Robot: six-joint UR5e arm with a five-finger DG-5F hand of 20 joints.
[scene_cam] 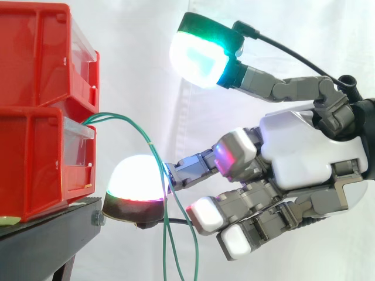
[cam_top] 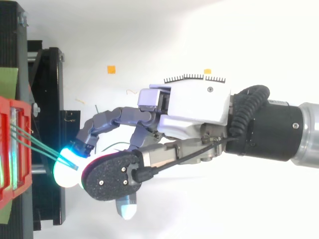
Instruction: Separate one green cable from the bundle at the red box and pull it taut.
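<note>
Reaching in from the right, the hand (scene_cam: 299,158) we see holds its thumb high and one finger stretched low left, wide apart and clamping nothing, while green cables (scene_cam: 151,145) droop from the red box (scene_cam: 35,158) at left, just beside that finger.

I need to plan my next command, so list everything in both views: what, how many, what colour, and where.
boxes: two, red, stacked at the left on the stand
stand: one, black, under the boxes
cables: at least two, green, running out from between the boxes to the hand, then hanging down
sheet: one, olive green, under the boxes at the left edge
markers: two small squares, one orange and one yellow, on the white surface beyond the hand
curtain: one, white, behind everything
hand: one, white and grey, reaching to the cables in front of the boxes
arm: one, black and silver, coming in from the right
</note>
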